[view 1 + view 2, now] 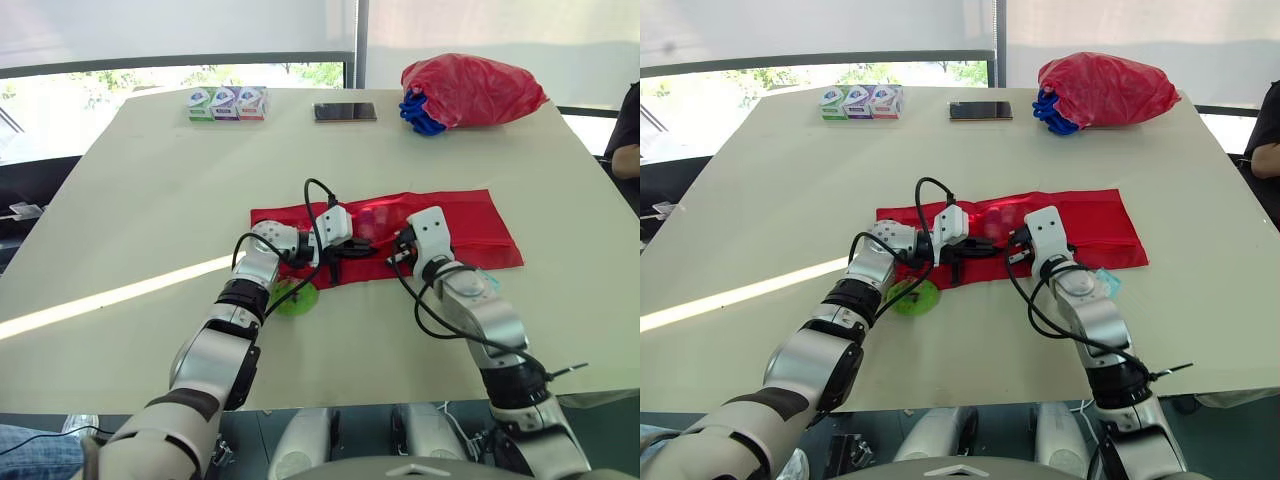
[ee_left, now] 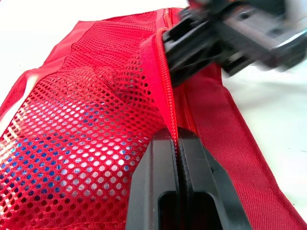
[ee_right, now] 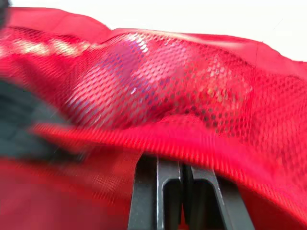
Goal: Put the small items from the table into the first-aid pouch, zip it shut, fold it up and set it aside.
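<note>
surface (image 1: 150, 200): the eye views show the red first-aid pouch (image 1: 470, 215) lying flat and unfolded under both grippers. left wrist view: left gripper (image 2: 177, 139) clenched on the pouch's zipper seam, with the mesh panel (image 2: 96, 120) beside it and blue contents visible through it. right wrist view: right gripper (image 3: 169, 160) clamped on the pouch's edge, mesh bulging just beyond. well beyond both grippers: red bag (image 1: 470, 90), phone (image 1: 345, 112), boxes (image 1: 227, 103). green item (image 1: 295, 298) lies on the near side of the left gripper, under its forearm.
</note>
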Robot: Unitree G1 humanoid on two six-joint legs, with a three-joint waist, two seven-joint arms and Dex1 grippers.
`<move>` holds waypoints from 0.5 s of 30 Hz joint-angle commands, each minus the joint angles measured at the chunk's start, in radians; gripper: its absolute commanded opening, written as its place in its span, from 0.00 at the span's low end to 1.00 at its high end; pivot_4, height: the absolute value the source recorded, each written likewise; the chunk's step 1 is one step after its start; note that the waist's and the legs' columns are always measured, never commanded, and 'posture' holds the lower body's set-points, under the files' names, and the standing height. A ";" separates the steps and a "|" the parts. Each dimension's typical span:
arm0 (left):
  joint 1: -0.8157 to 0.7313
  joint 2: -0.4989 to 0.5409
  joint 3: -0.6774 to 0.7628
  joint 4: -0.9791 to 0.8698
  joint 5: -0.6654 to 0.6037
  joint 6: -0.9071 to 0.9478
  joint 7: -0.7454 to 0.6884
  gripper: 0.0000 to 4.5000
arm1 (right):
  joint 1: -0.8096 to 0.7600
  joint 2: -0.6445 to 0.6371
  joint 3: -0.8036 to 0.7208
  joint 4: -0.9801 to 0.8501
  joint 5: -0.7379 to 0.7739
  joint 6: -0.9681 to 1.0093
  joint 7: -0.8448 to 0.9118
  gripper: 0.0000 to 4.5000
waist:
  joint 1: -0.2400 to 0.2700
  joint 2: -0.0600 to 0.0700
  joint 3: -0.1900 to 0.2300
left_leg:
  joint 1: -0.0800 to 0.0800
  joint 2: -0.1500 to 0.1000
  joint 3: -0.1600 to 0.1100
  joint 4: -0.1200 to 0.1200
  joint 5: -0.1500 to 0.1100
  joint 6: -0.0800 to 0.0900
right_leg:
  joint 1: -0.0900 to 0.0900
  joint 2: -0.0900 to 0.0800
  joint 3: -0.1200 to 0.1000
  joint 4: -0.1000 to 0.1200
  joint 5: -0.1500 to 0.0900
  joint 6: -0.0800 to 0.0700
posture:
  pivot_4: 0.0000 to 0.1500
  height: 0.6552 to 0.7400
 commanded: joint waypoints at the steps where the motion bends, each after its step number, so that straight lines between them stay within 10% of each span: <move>1: -0.023 0.006 0.007 0.013 -0.002 -0.017 -0.002 0.00 | 0.027 -0.036 0.003 -0.170 0.021 0.079 0.029 0.01 | 0.000 0.000 0.000 | 0.000 0.000 0.000 0.000 0.000 0.000 | 0.000 0.000 0.000 0.000 0.000 0.000 | 1.00 1.00; 15: -0.027 -0.003 0.002 0.022 -0.001 -0.023 -0.007 0.00 | -0.023 -0.002 -0.007 0.016 -0.043 0.003 -0.039 0.01 | -0.001 0.000 0.000 | 0.001 0.000 0.000 0.000 0.000 0.000 | 0.000 0.000 0.000 0.000 0.000 0.000 | 1.00 1.00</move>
